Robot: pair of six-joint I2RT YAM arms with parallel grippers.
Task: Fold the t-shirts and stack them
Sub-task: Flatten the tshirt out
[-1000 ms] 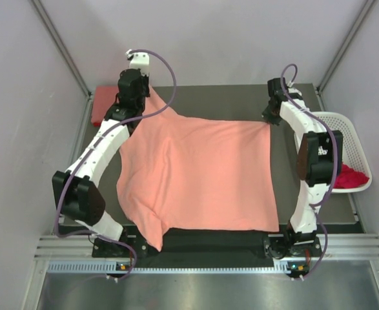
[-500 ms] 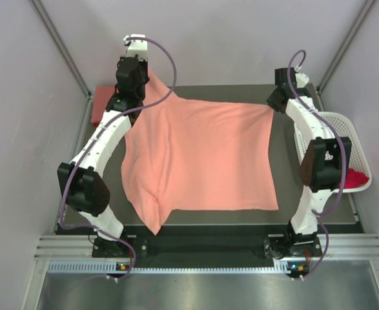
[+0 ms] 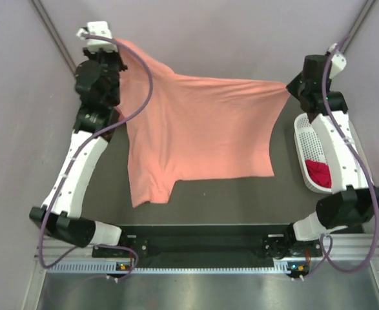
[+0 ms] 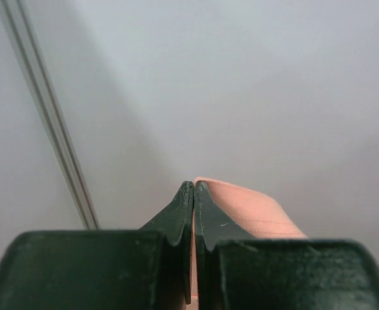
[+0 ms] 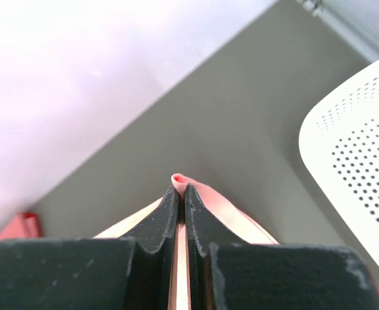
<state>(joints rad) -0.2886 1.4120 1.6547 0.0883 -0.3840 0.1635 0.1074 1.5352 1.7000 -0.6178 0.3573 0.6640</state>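
The light salmon-pink cotton t-shirt is soft, matt knit cloth. At three o'clock, the white perforated plastic basket has a smooth, faintly glossy finish. The dark grey surface is matt. The left pincer and right pincer are matt black, lightly scuffed.

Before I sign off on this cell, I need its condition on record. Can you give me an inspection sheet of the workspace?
Surface: dark grey tabletop, bare patch in front of the hanging cloth.
Job's things: light salmon-pink cotton t-shirt lifted and stretched between both arms, sleeve dangling at lower left; magenta-red garment bunched in the basket.
Clutter: white perforated plastic basket at the table's right edge.
Grippers: left tool shut on a shirt edge; right tool shut on a shirt corner.
Cables: purple cables run along both arms; the left one loops across the shirt.
Surroundings: pale enclosure walls; folded red cloth at the table's back left.
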